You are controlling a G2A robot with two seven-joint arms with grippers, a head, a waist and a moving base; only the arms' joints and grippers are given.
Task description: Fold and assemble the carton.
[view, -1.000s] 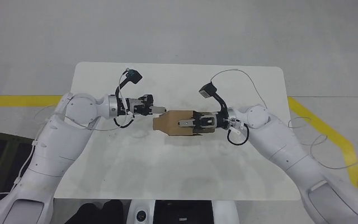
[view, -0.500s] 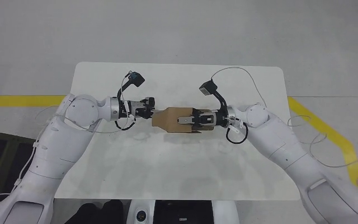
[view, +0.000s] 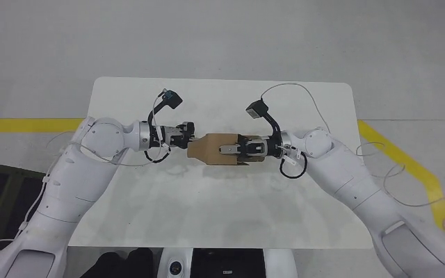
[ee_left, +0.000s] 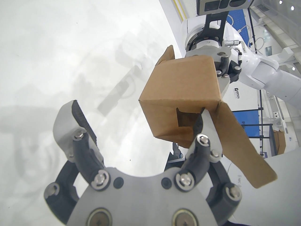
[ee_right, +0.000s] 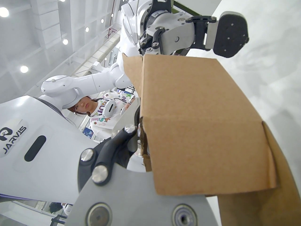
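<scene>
A small brown carton (view: 217, 148) hangs well above the middle of the white table (view: 139, 208). My right gripper (view: 235, 149) is shut on it from the right, one finger lying along the carton's top. In the right wrist view that finger (ee_right: 127, 128) presses the carton (ee_right: 200, 130) from the side; the other is hidden. My left gripper (view: 189, 137) is open at the carton's left end. In the left wrist view one fingertip (ee_left: 202, 118) rests at a slot in the carton's (ee_left: 183, 88) end face, beside a loose flap (ee_left: 242, 147). The other finger (ee_left: 77, 118) is apart.
A thin cable (view: 306, 97) loops over the table's back right part. Bare table surface lies all around the carton, in front and behind. Yellow floor tape (view: 35, 125) runs past both table sides.
The right gripper has carried the carton slightly left and away from the table's front. The left gripper has turned and met the carton's left end, one finger now touching it.
</scene>
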